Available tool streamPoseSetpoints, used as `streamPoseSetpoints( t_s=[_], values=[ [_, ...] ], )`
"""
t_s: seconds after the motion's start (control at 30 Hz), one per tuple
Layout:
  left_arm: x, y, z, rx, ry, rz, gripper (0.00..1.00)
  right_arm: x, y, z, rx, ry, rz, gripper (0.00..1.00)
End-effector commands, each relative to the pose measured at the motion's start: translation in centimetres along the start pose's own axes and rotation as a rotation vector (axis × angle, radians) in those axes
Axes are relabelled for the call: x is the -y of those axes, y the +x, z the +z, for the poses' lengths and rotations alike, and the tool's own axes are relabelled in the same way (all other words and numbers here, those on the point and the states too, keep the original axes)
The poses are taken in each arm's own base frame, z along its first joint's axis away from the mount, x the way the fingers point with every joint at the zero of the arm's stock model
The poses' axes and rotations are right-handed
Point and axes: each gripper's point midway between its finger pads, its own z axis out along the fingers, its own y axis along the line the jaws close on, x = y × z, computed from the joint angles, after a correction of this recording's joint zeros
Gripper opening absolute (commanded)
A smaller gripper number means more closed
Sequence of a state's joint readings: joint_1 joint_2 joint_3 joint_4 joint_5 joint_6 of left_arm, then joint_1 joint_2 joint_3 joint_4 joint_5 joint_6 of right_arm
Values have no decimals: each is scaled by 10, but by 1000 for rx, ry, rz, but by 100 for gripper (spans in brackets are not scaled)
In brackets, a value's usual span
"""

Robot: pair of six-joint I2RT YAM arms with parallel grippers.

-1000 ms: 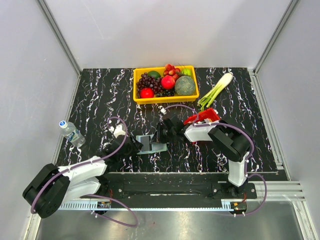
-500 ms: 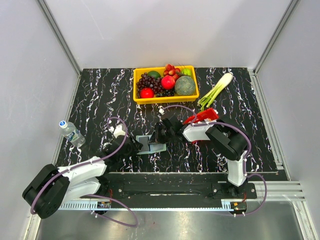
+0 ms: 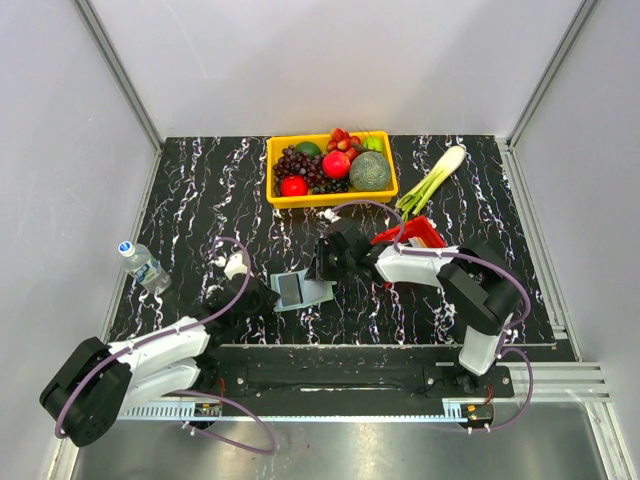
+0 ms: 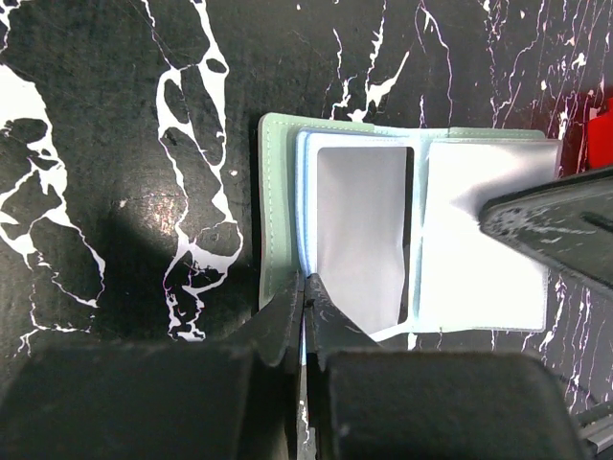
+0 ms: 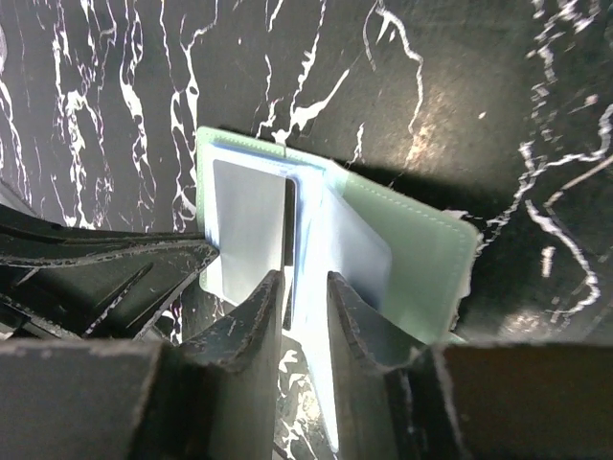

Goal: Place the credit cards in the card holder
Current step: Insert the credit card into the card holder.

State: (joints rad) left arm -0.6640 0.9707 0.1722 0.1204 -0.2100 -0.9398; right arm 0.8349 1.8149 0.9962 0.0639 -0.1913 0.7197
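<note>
Grey-green and soft, the card holder [image 3: 300, 290] lies spread open on the black marbled table [image 3: 200, 200] in the overhead view. It sits near the front edge, between the two arms. The left gripper [image 3: 266, 297] meets its left side and the right gripper [image 3: 320, 266] comes down at its far right corner. No loose credit cards show on the table from up here. A darker rectangle sits inside the open holder, too small to tell whether it is a card or only a sleeve. From the left wrist, the card holder [image 4: 276, 192] lies flat with its clear sleeves [image 4: 359, 230] fanned open. The left gripper's fingers are pressed together on the near edge of the sleeve stack, pinning it, while one dark finger [image 4: 556, 220] of the right gripper reaches in over the right-hand page. The greyish panel in the left sleeve could be a card or an empty pocket; I cannot tell. From the right wrist, the right gripper's fingers [image 5: 259, 326] stand a little apart, straddling the fold of the sleeves [image 5: 350, 244] without visibly pinching it. My reading is that the holder is opened and steadied, which is preparation only. Neither gripper is seen holding a card, so fetching the cards and sliding them in appears to be what is left, unless some are already tucked out of sight.
</note>
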Motion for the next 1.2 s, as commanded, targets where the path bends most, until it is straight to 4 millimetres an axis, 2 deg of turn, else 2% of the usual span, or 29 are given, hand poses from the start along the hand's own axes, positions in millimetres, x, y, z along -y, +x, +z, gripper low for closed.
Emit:
streamPoseSetpoints(
  t_s=[0.0,0.13,0.2,0.33,0.57,0.7,0.8,1.0,1.17],
  values=[
    [2,-4,0,19,5,25,0,14,-19,-18,65,94,-47,31],
    [9,-8,-1,25,32,28,0,21,-15,-18,47,120,-58,31],
    [15,-10,-2,30,53,33,19,17,-10,-17,15,95,-64,31],
    [29,-16,-7,46,115,35,34,12,-2,-9,-24,48,-62,30],
    [45,-22,-12,58,182,53,36,11,8,0,-67,21,-40,29],
    [47,-21,-10,46,182,55,36,11,9,-1,-71,19,-36,28],
    [47,-19,-8,33,183,57,36,0,3,-1,-46,-36,-45,23],
    [48,-13,-2,0,169,58,36,-19,6,1,-61,-143,-20,23],
    [49,-16,-3,14,173,50,36,-16,13,7,-88,-144,-6,25]
  ],
)
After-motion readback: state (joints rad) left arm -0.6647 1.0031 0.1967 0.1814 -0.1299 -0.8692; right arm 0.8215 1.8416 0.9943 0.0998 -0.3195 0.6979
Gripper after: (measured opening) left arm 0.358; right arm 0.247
